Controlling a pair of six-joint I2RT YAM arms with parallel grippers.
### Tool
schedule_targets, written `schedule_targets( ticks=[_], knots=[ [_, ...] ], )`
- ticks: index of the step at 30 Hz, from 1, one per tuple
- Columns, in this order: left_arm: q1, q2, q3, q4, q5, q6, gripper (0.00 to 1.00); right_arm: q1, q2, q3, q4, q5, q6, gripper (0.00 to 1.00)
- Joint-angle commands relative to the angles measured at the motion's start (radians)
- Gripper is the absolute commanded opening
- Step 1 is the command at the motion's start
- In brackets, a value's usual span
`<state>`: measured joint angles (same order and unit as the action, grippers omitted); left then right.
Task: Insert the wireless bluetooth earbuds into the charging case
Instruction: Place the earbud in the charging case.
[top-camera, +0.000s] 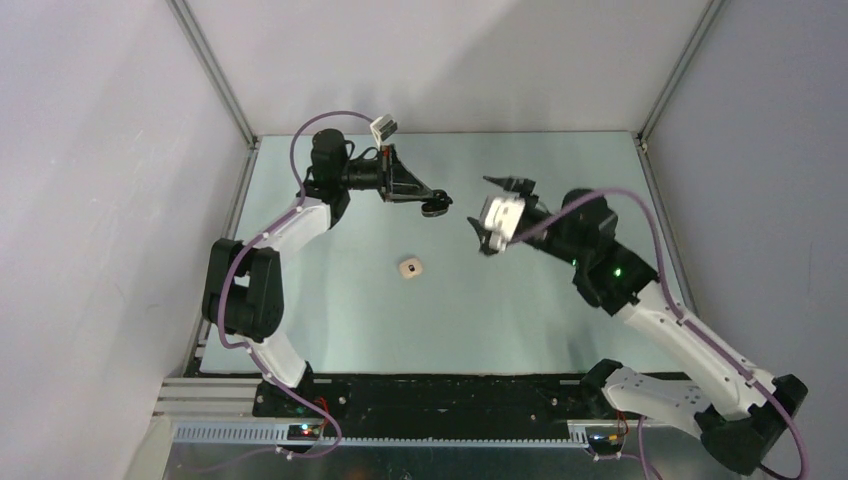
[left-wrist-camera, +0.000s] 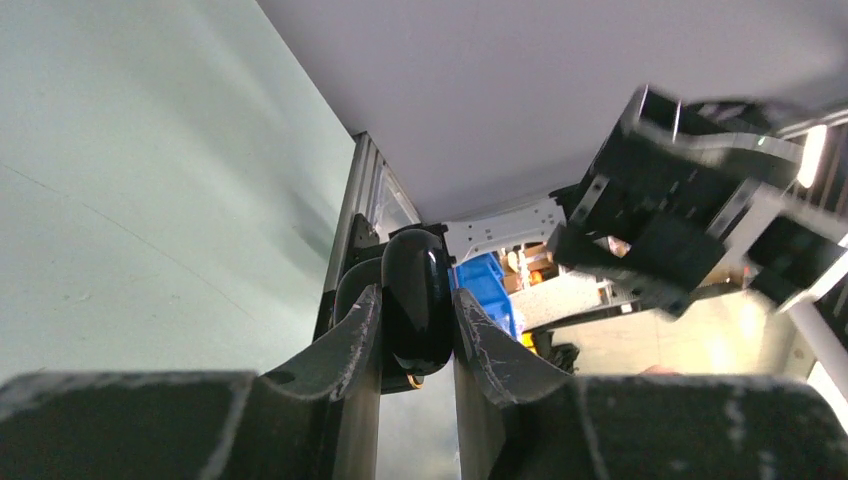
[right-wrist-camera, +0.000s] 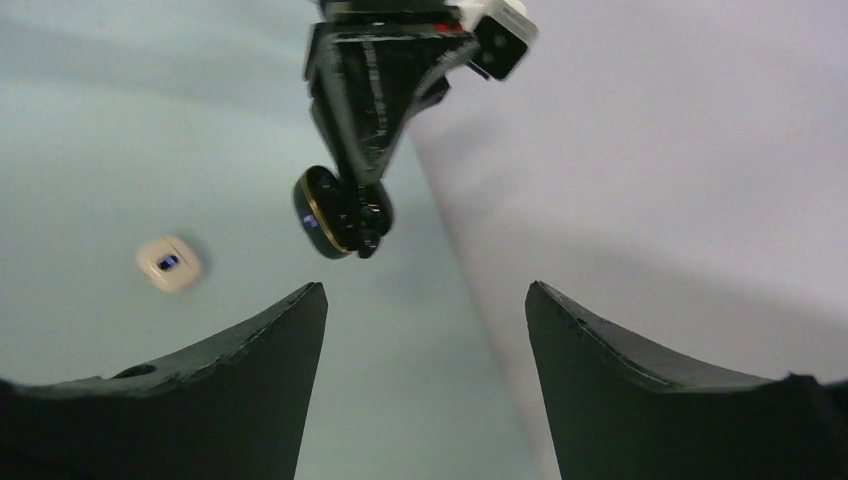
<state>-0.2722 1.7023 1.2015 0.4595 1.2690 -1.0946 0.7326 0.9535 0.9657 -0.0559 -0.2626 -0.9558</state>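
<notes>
The left gripper (top-camera: 432, 205) hangs above the far middle of the worktop (top-camera: 520, 310), its jaws clamped on a glossy black charging case (left-wrist-camera: 417, 300) with a gold rim. Just right of it, the right gripper (top-camera: 487, 215) faces it, jaws spread wide and holding nothing. A small cream case (top-camera: 409, 267) lies on the worktop nearer, below the left gripper. The earbuds cannot be made out.
</notes>
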Motion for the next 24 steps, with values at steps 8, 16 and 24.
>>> schedule_targets(
  ticks=[8,16,24],
  knots=[
    [0.018,-0.069,-0.041,0.041,0.066,0.118,0.0,-0.245,0.407,0.518,-0.612,-0.498,0.63,0.64],
    [0.018,-0.099,-0.092,0.007,-0.013,0.1,0.0,-0.217,0.502,0.592,-0.693,-0.508,0.616,0.58],
    [0.019,-0.106,-0.021,-0.375,-0.114,0.344,0.0,-0.214,0.591,0.644,-0.612,-0.399,0.848,0.63]
  ],
)
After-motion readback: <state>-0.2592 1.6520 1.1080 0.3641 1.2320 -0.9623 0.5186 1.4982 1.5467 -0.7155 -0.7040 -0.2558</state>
